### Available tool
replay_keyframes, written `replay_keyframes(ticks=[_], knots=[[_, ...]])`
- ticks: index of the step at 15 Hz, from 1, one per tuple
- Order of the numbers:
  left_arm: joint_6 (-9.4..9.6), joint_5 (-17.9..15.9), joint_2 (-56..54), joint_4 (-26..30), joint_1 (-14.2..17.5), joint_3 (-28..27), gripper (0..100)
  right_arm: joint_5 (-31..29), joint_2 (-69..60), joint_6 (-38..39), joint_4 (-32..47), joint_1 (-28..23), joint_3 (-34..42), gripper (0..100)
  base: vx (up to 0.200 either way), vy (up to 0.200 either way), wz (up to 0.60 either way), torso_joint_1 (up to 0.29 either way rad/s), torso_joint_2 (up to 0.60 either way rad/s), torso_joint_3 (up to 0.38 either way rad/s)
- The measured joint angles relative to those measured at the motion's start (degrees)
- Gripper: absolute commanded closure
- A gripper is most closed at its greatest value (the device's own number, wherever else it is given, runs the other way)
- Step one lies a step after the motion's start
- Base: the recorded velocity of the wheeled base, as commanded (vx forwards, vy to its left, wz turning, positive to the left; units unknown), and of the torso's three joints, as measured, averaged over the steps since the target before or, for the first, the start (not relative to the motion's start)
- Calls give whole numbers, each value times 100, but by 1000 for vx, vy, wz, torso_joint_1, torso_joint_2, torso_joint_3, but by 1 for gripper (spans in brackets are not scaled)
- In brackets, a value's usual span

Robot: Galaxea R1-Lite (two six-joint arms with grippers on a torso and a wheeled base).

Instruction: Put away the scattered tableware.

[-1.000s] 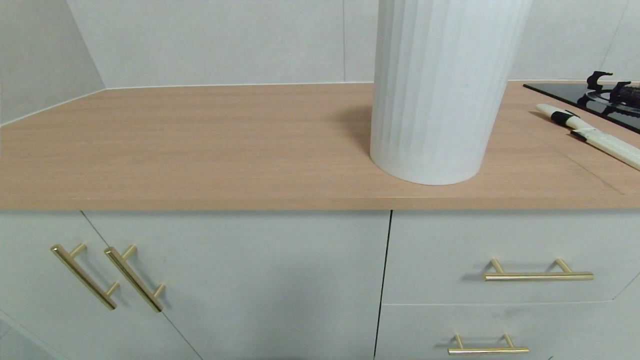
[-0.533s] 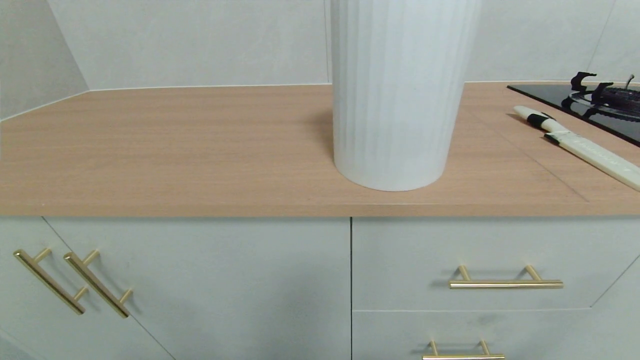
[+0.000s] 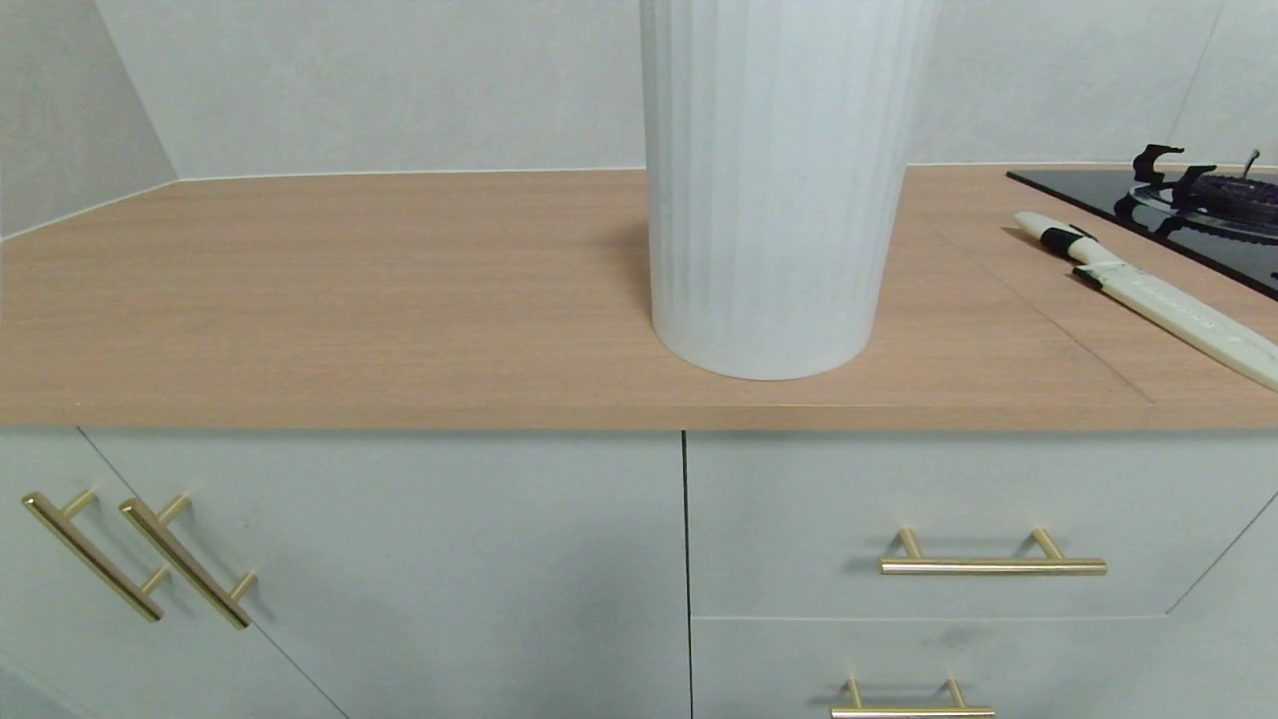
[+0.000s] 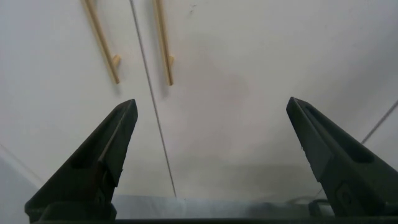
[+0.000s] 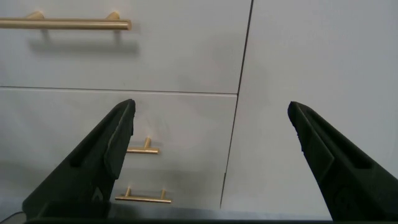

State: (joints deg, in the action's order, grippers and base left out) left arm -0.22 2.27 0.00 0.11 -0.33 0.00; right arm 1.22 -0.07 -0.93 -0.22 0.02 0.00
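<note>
A cream knife (image 3: 1148,296) with a black band lies on the wooden counter (image 3: 349,290) at the right, its handle toward the back. A tall white ribbed container (image 3: 774,190) stands near the counter's front edge, left of the knife. My left gripper (image 4: 211,112) hangs open in front of the grey cabinet doors, below counter height. My right gripper (image 5: 211,112) is open too, facing the drawer fronts, with nothing between its fingers.
A black cooktop (image 3: 1168,215) with a burner grate sits at the far right of the counter. Gold bar handles mark the cabinet doors (image 3: 140,559) on the left and the drawers (image 3: 993,564) on the right. The left stretch of the counter is bare wood.
The whole head view has shifted: container, knife and handles sit further left in the picture, so the camera has turned right. Nothing on the counter has moved.
</note>
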Motion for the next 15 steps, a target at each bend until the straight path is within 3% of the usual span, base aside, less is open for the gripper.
replay_keyframes(ticks=[10, 15], knots=[[-2, 0, 0, -1, 0, 0, 0, 0, 0, -2, -2, 2, 0, 0, 0, 0, 0, 0, 0, 0], [-2, 0, 0, 0, 0, 0, 0, -2, 0, -5, 0, 2, 0, 0, 0, 0, 0, 79, -270, -244]])
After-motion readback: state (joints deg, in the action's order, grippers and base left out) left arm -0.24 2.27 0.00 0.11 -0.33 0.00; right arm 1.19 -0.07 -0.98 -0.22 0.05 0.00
